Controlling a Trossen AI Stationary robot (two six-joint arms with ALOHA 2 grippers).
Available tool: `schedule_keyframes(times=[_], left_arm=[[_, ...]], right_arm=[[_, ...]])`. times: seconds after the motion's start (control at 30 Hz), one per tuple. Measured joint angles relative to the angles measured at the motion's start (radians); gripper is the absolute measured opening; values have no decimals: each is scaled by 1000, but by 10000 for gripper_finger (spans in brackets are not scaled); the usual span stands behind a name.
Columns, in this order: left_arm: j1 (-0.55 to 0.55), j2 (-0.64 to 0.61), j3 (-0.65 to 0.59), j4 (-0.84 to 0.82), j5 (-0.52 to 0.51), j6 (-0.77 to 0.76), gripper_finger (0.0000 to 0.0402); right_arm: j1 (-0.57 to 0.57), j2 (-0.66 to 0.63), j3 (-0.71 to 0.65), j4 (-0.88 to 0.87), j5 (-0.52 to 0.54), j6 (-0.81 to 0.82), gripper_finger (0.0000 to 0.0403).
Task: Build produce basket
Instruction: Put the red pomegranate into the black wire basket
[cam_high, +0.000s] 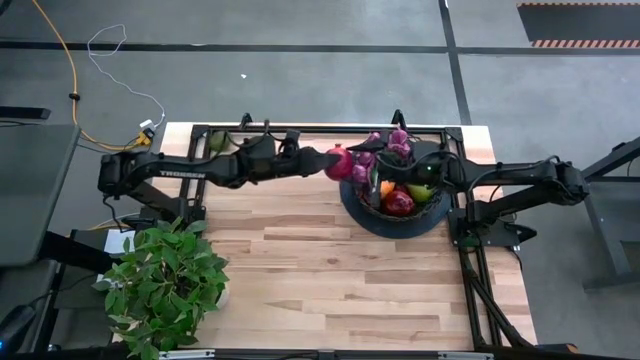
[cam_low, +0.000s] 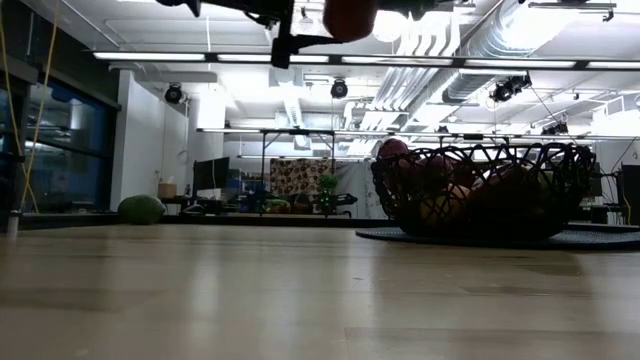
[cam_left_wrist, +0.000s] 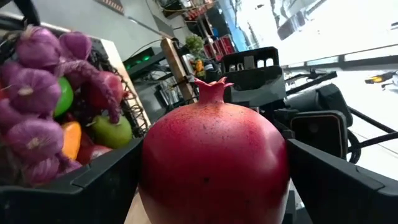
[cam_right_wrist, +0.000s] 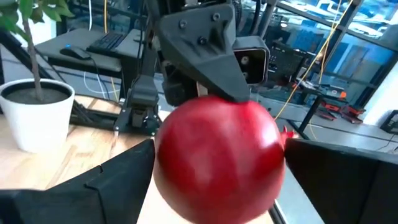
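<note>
Your left gripper's (cam_high: 330, 161) fingers (cam_left_wrist: 106, 186) are closed on a red pomegranate (cam_high: 339, 162), holding it in the air just beside the basket's (cam_high: 388, 226) left rim, crown pointing away from the wrist. Your right gripper (cam_high: 425, 170) sits over the basket; its fingers stand open around the same pomegranate. The basket rests on the far right part of the wooden surface (cam_high: 330, 270) and holds red onions (cam_high: 398, 142), a red apple (cam_high: 399, 203), a green lime (cam_high: 419, 192) and an orange piece (cam_high: 386, 187). A potted plant (cam_high: 165, 285) stands at the near left corner.
</note>
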Motion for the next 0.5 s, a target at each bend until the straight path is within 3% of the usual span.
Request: schedule_keyframes(times=[0.3,0.5], left_arm=[[-4,46,70,-1,29,55,361],[-3,47,76,68,36,129,361]], right_arm=[[-6,2,0,12,2,2,342],[-5,3,3,51,69,-20,342]])
